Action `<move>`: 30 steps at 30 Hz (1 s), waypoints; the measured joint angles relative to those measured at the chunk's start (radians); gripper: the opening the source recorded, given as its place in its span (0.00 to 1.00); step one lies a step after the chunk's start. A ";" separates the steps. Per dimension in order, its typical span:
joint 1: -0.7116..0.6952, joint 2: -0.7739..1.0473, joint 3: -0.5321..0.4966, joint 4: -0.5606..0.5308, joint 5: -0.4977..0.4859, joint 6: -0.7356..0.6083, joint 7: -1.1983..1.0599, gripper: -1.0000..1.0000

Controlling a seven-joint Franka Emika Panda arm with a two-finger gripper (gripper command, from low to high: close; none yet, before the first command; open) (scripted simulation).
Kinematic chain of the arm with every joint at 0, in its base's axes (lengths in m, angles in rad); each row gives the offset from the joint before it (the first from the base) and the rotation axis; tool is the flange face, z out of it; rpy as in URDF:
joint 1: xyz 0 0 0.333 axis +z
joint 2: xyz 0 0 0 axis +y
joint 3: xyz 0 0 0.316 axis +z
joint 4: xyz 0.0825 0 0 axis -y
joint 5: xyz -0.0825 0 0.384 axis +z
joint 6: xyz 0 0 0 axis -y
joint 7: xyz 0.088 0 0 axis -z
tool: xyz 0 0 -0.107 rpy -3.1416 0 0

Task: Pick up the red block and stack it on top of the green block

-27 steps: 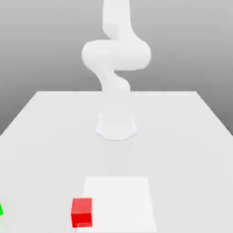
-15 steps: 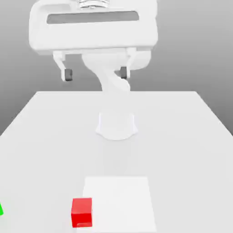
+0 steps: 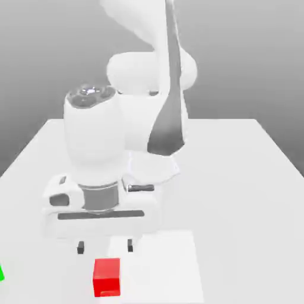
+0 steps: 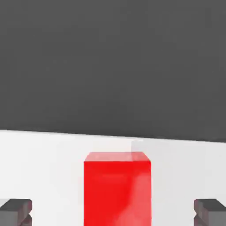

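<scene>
The red block (image 3: 107,276) is a small cube on the white table near its front edge, left of centre in the exterior view. My gripper (image 3: 105,247) hangs open just above and behind it, its two dark fingertips (image 3: 81,247) spread wider than the cube. In the hand view the red block (image 4: 117,187) sits between the two fingertips (image 4: 15,211), with nothing touching it. The green block (image 3: 1,274) shows as a thin sliver at the exterior view's left edge, level with the red cube.
A paler square patch (image 3: 160,267) marks the table (image 3: 237,190) just to the exterior view's right of the red block. The arm's round base (image 3: 155,167) stands at mid-table behind the hand, and the white arm rises over it.
The hand has come down from high above the table to just over the red block, fingers still spread. Neither block has moved.
</scene>
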 joint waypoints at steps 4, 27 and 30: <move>-0.026 0.099 0.033 0.015 0.034 0.081 -0.026 0.00; -0.210 0.046 -0.264 0.255 0.110 -0.245 0.398 0.00; -0.254 0.140 -0.237 0.278 0.179 -0.183 0.378 0.00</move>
